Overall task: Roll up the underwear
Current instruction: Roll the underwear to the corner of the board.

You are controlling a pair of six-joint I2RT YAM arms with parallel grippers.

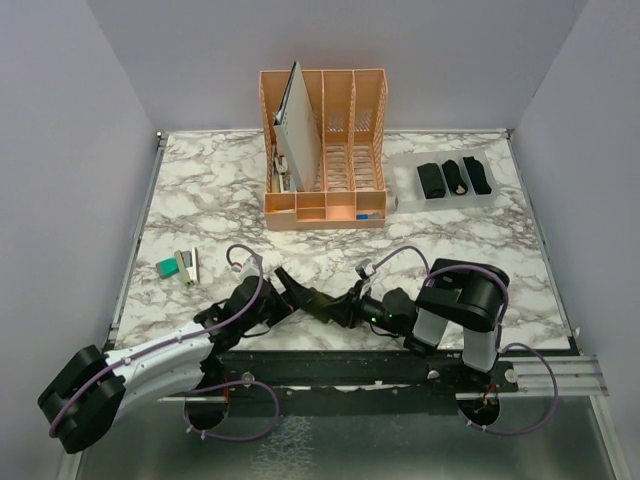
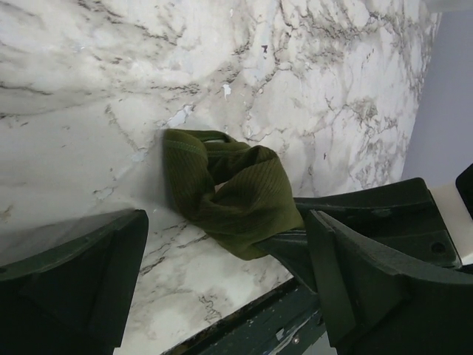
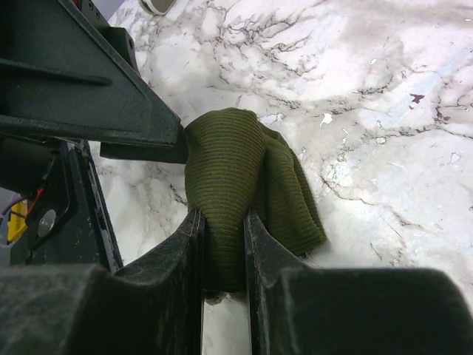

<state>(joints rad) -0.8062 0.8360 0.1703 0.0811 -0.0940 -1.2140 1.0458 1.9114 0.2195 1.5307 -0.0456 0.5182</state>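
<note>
At lower centre of overhead frame, olive-green underwear (image 1: 318, 300) lay bunched on marble table (image 1: 480, 250), half hidden by arms. Right gripper (image 3: 222, 222) pinched one end, lost between fingers (image 3: 185, 255). Left gripper (image 2: 227, 222) gaped wide, holding nothing.

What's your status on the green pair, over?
Left gripper: fingers open, cloth just ahead. Right gripper: fingers shut on olive-green underwear, bunched on the marble table. Nothing else near it.

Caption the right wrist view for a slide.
Right gripper pinches the bunched olive-green underwear on the marble table.
</note>
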